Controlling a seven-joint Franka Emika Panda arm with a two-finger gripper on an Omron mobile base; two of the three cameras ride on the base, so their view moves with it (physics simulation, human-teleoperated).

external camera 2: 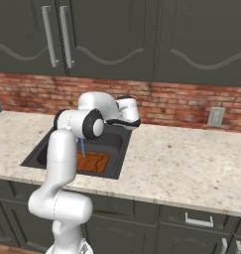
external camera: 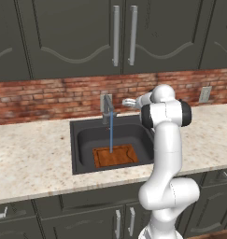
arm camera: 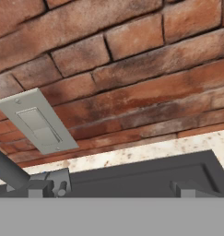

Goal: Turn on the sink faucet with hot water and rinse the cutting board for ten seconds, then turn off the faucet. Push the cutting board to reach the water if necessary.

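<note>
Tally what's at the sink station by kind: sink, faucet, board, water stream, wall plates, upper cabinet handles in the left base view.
Sink: 1
Sink faucet: 1
Cutting board: 1
Water stream: 1
Wall plates: 2
Upper cabinet handles: 2
Total: 8

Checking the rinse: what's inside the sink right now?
In the sink, the cutting board lies flat with water falling on it; the arm hides the right side.
</note>
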